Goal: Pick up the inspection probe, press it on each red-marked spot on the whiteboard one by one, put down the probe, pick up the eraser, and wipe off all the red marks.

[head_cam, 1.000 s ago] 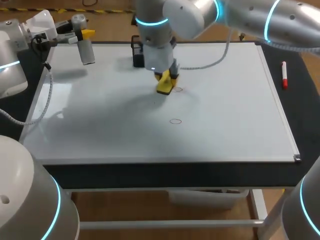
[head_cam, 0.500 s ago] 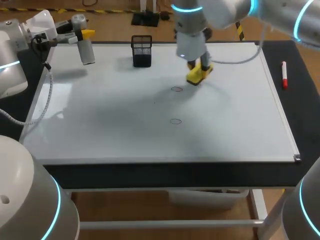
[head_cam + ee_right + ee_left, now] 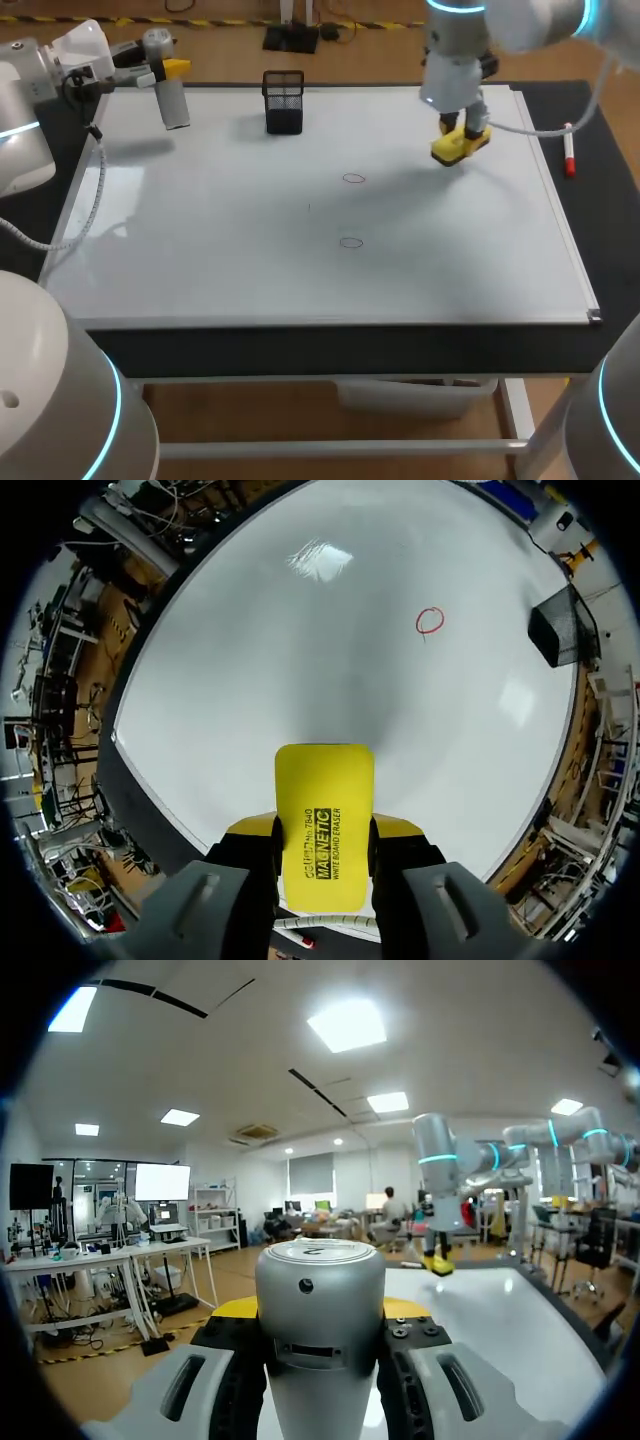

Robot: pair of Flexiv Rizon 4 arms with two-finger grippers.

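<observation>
A dark table carries a large whiteboard lying flat, with two small red circles near its middle, a black mesh holder at its far edge, and a red marker beside its right edge

We count two red marks on one whiteboard. We also see one eraser, one probe, one mesh holder and one marker pen.

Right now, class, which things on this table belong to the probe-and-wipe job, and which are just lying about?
Belong to the job:
- inspection probe, held in the left gripper
- eraser, held in the right gripper
- two red marks
- whiteboard

Just lying about:
- black mesh holder
- red marker, beside the whiteboard
</observation>
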